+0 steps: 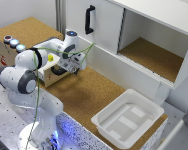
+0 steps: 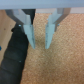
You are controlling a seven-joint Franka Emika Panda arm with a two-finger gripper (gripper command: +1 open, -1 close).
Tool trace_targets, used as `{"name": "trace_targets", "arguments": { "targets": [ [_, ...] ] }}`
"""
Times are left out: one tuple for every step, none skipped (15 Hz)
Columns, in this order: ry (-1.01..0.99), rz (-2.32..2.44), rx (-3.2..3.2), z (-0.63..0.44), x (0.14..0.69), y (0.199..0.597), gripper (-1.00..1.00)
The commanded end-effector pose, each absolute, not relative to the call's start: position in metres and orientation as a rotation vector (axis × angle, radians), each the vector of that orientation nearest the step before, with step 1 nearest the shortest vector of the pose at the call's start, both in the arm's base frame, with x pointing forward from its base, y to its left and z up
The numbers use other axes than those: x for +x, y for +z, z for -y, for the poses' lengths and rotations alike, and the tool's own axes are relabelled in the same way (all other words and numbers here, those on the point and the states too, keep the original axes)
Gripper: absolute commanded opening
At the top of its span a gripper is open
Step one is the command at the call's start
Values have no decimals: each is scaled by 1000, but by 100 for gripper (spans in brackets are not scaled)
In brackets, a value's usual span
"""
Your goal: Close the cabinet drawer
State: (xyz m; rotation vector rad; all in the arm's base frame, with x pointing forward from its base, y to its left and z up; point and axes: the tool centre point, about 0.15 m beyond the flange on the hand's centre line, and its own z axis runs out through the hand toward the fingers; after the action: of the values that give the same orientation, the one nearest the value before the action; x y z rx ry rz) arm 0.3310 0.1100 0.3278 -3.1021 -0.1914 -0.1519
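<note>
The cabinet drawer shows its light plywood front at the side of a small cork-topped wooden box, on the exterior view's left. My arm hides much of it. Its black bar handle sits just below my wrist. My gripper hovers close in front of the drawer, over the cork surface. In the wrist view the gripper is open, its two pale blue fingers apart with nothing between them. The black handle lies just beside one finger, and I cannot tell whether they touch.
A large white cupboard with a vertical black handle stands behind, its open compartment on the exterior view's right. A white plastic tub sits on the cork surface in front. Three round caps rest on the box.
</note>
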Motion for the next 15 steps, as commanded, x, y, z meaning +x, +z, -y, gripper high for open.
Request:
{"name": "trace_targets", "arguments": {
  "targets": [
    [-73, 187, -3107, -160, 341, 327, -100],
    [-72, 204, -3101, -167, 338, 327, -100],
    [-78, 223, -3103, -176, 334, 327, -100],
    [-79, 246, -3107, -185, 329, 327, -100],
    [-76, 261, -3110, -194, 327, 325, -100],
    [-71, 266, -3113, -205, 323, 322, -100],
    [-65, 269, -3110, -214, 321, 322, -100],
    [-80, 280, -3116, -225, 319, 322, -100],
    [-88, 300, -3117, -234, 317, 321, -100],
    [-98, 338, -3116, -245, 314, 322, -100],
    [-113, 353, -3111, -254, 312, 324, -100],
    [-129, 386, -3106, -266, 309, 327, -100],
    [-138, 406, -3101, -274, 307, 328, -100],
    [-145, 427, -3096, -282, 305, 328, -100],
    [-159, 435, -3089, -289, 303, 330, -100]
  ]
}}
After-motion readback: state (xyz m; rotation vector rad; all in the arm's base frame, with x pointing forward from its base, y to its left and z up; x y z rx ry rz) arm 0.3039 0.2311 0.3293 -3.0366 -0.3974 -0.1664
